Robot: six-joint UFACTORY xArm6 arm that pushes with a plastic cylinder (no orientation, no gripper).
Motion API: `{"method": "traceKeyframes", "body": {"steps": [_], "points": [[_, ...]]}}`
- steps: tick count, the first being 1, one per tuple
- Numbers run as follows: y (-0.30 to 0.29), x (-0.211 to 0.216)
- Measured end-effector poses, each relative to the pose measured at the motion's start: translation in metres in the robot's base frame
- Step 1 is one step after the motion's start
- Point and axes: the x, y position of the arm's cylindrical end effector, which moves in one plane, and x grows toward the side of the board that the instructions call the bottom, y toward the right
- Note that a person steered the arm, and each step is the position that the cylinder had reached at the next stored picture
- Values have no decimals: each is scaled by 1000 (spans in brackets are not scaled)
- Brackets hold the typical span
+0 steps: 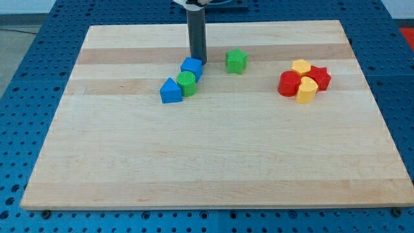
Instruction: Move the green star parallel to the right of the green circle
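Note:
The green star (237,61) lies on the wooden board (213,162) near the view's top, right of centre. The green circle (187,83) sits lower and to the left, wedged between a blue cube (191,67) above it and a blue triangle-like block (171,91) at its lower left. My tip (198,61) stands at the upper right edge of the blue cube, left of the green star by about a block's width and above the green circle.
At the view's right is a tight cluster: a yellow block (301,66), a red star (319,77), a red block (289,83) and a second yellow block (306,90). Blue perforated table surrounds the board.

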Motion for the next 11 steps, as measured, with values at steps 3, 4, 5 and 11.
{"method": "traceKeyframes", "body": {"steps": [3,4,5,11], "points": [[124,-22],[114,-14],[77,-13],[65,56]]}}
